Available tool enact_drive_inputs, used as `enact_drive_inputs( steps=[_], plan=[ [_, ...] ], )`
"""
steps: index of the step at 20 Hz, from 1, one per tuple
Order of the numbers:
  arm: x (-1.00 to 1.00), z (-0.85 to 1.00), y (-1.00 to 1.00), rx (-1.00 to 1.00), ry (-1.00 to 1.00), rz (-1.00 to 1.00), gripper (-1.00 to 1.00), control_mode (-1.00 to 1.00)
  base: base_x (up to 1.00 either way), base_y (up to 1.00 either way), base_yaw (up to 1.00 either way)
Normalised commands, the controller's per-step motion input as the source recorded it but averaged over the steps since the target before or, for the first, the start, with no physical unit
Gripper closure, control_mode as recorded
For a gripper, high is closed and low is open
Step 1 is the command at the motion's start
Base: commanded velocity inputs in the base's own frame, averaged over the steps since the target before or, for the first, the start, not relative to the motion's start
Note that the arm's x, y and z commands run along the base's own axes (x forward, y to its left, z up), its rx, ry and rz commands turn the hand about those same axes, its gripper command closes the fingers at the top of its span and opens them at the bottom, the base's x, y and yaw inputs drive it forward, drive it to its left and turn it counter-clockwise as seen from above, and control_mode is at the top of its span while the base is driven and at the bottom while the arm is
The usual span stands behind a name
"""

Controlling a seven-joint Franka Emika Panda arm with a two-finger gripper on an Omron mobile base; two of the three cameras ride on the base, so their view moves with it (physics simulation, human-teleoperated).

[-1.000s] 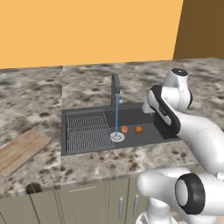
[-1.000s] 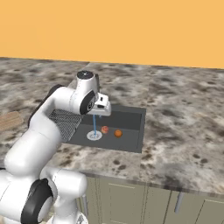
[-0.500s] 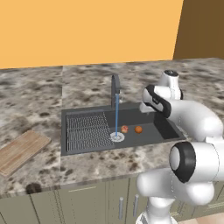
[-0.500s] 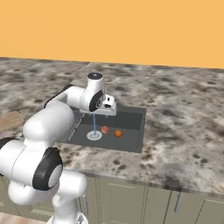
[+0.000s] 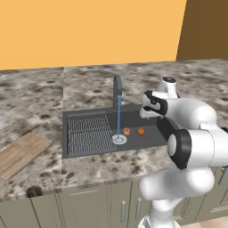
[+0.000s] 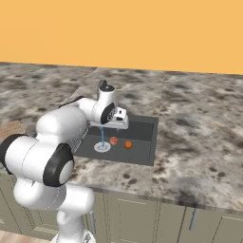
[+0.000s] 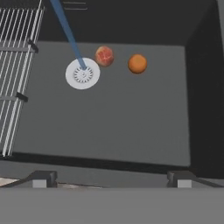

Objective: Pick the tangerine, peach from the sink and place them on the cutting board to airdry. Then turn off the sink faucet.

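Note:
The sink [image 5: 133,141] holds the reddish-pink peach [image 5: 127,131] and, just to its right, the orange tangerine [image 5: 141,132], both beside the round drain. From the faucet [image 5: 117,90] a thin stream of water falls onto that drain. My gripper [image 5: 148,115] hangs open above the basin's right half, empty. Looking down from the hand, I see the peach [image 7: 104,56] and tangerine [image 7: 138,64] lying ahead of my gripper [image 7: 112,179], well clear of its wide-apart fingertips [image 7: 43,178]. The cutting board [image 5: 20,153] lies on the counter far to the left.
A ribbed draining grid [image 5: 89,131] fills the sink's left half. Speckled stone counter [image 5: 187,80] surrounds the basin, with an orange wall behind. A small dark blotch in the stone shows at the counter's front edge near the board.
The arm has folded in, its elbow rising higher. The hand has shifted a little toward the faucet over the sink. The fruits have not moved and the jaws stay open.

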Motion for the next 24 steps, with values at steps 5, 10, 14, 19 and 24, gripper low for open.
enact_drive_inputs(
  steps=[5, 10, 14, 19, 24],
  plan=[
    [0.00, -0.32, 0.00, -0.02, -0.08, 0.00, -1.00, -1.00, 0.00, 0.00, 0.00],
    [0.04, -0.32, 0.00, 0.00, -0.04, 0.00, -1.00, -1.00, 0.00, 0.00, 0.00],
    [0.08, -0.09, -0.03, 0.00, 0.00, 0.00, -1.00, -1.00, 0.00, 0.00, 0.00],
    [0.17, -0.09, -0.10, 0.00, 0.03, 0.00, -1.00, -1.00, 0.00, 0.00, 0.00],
    [0.22, -0.15, -0.10, 0.01, 0.03, 0.00, -1.00, -1.00, 0.00, 0.00, 0.00]
  ],
)
